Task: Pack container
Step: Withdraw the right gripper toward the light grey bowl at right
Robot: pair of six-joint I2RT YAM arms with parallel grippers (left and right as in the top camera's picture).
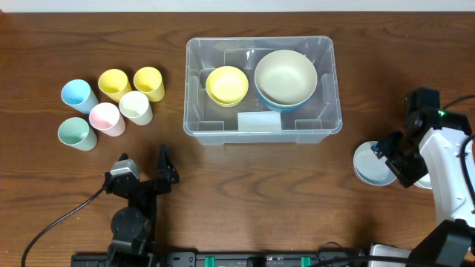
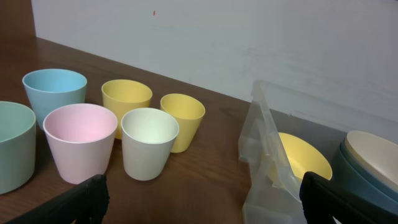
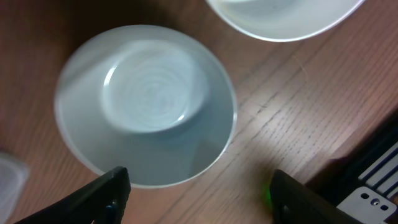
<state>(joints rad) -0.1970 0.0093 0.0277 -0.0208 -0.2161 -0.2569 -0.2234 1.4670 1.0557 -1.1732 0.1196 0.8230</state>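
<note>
The clear plastic container (image 1: 261,130) stands at the table's middle back. It holds a yellow bowl (image 1: 226,84) and a cream bowl nested in a blue one (image 1: 286,76); its corner shows in the left wrist view (image 2: 264,155). My right gripper (image 3: 198,199) is open just above a pale blue bowl (image 3: 146,102) on the table at the right (image 1: 369,165). A white bowl's rim (image 3: 280,18) lies beside it. My left gripper (image 2: 200,202) is open and empty, raised near the front left, facing the cups.
Several cups stand left of the container: blue (image 1: 77,93), two yellow (image 1: 113,83) (image 1: 149,82), pink (image 1: 106,118), white (image 1: 136,107) and green (image 1: 76,133). The table's right edge is close to the right arm (image 1: 445,159).
</note>
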